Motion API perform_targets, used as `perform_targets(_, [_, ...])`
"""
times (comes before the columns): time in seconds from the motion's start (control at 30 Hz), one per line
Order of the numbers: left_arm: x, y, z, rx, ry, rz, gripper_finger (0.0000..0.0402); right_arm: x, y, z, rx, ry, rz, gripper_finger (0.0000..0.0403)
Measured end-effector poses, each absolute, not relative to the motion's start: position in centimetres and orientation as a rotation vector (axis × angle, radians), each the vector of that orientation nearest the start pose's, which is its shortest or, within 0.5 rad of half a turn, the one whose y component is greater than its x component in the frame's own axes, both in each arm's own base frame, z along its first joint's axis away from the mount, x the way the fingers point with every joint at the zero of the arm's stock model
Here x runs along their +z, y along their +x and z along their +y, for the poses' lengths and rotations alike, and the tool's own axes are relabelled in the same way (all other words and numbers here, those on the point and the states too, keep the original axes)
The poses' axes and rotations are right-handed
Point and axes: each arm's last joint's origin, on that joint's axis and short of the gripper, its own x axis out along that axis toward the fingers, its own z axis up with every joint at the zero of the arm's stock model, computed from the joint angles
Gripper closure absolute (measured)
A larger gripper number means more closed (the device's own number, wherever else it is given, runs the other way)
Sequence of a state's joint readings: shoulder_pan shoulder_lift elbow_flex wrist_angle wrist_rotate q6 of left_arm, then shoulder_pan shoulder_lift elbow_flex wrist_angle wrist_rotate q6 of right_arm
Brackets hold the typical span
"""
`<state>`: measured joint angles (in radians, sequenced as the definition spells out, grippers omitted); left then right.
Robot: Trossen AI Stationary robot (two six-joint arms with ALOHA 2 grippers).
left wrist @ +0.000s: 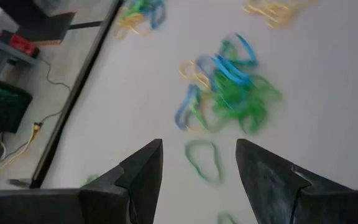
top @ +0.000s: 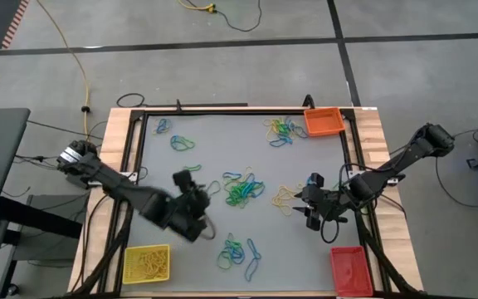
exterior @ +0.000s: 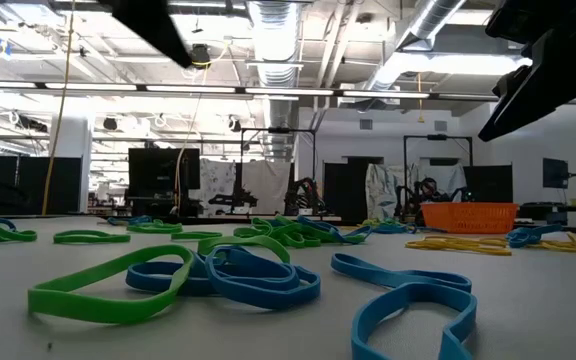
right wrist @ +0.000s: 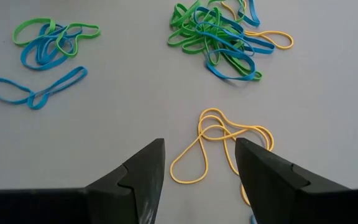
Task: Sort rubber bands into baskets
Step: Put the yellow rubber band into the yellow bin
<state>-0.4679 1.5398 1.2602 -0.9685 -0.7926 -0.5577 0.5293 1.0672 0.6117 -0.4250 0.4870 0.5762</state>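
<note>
Rubber bands (top: pixel 244 191) lie scattered over the grey table (top: pixel 222 158) in the high view: a green-and-blue heap at the centre, smaller clusters toward the far left, beside the orange basket (top: pixel 323 122) at the far right corner, and near the front edge. The yellow basket (top: pixel 146 263), with yellow bands in it, sits at the front left corner, the red basket (top: pixel 348 269) at the front right. The left gripper (top: pixel 196 218) hangs over the table left of the centre heap; the right gripper (top: pixel 308 199) hangs right of it, next to a few yellow bands (top: pixel 285 198).

In the low view, green and blue bands lie close up on the tabletop, with the orange basket far back on the right.

The left wrist view shows the left gripper's fingers (left wrist: pixel 143 171) spread apart with nothing between them, above a lone green band (left wrist: pixel 204 160) near the mixed heap.

The right wrist view shows the right gripper's fingers (right wrist: pixel 143 168) also spread and empty, over tangled yellow bands.
</note>
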Motion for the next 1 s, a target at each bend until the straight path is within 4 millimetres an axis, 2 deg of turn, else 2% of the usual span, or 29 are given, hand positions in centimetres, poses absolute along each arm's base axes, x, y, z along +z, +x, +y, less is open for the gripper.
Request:
perform_targets(0.17, [27.8,29.2,-7.8,0.590,0.230,0.844,0.0209,20.9,17.8,8.9,-0.179,0.119,0.743,0.0179])
perform_targets(0.37, [28.0,30.5,-3.6,0.648,0.235,0.869,0.0209,20.9,17.8,8.9,-0.179,0.119,0.743,0.0179])
perform_targets(0.67, [27.9,30.8,2.1,0.720,0.219,0.955,0.0209,20.9,17.8,8.9,-0.179,0.119,0.744,0.0179])
perform_targets(1.0, [28.1,30.4,8.5,0.751,0.144,0.973,0.0209,20.9,17.8,8.9,-0.179,0.119,0.743,0.0179])
